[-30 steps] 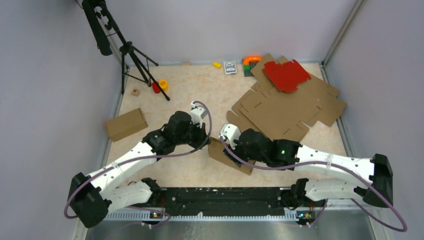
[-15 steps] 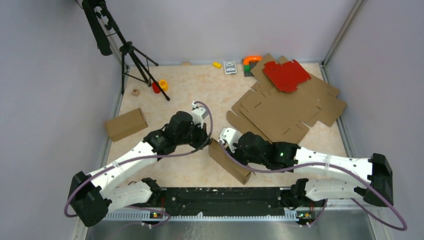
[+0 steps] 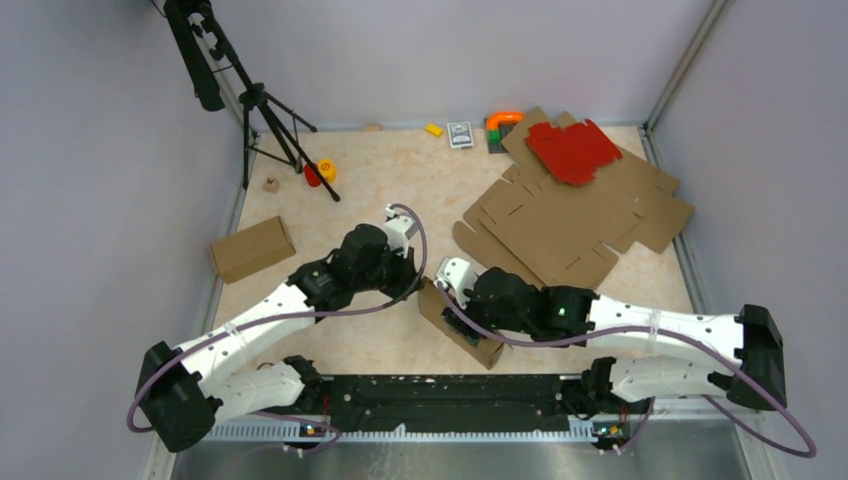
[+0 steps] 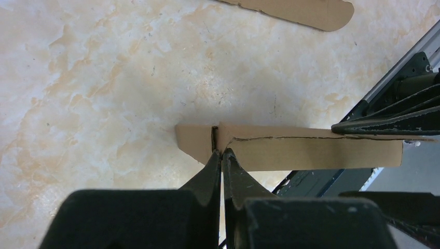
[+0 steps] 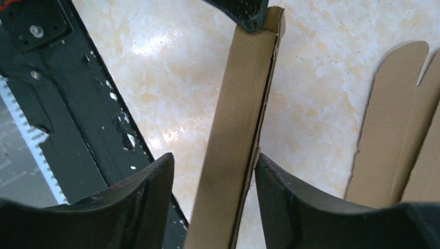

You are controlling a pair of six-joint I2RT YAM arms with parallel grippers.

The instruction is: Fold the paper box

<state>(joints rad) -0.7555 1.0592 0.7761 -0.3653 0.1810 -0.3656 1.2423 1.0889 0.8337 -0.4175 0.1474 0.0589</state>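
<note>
Surface [image 3: 400,170]: beige, marbled, walled on three sides
- Far left: tripod [image 3: 256,97] feet on it; by them a small wooden cube [image 3: 271,184] and a red-and-yellow item [image 3: 321,172]
- Left edge: closed brown box [image 3: 250,248], lying flat
- Back edge: yellow block [image 3: 434,129], card pack [image 3: 460,134], orange-green piece [image 3: 502,124]
- Right: flat cardboard sheets [image 3: 570,225], overlapping
- Near middle: paper box [image 5: 236,129]; contact with surface unclear

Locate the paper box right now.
Top view: the paper box is front-centre, just ahead of the black base rail, the left tool at its far end and the right tool straddling it.
</note>
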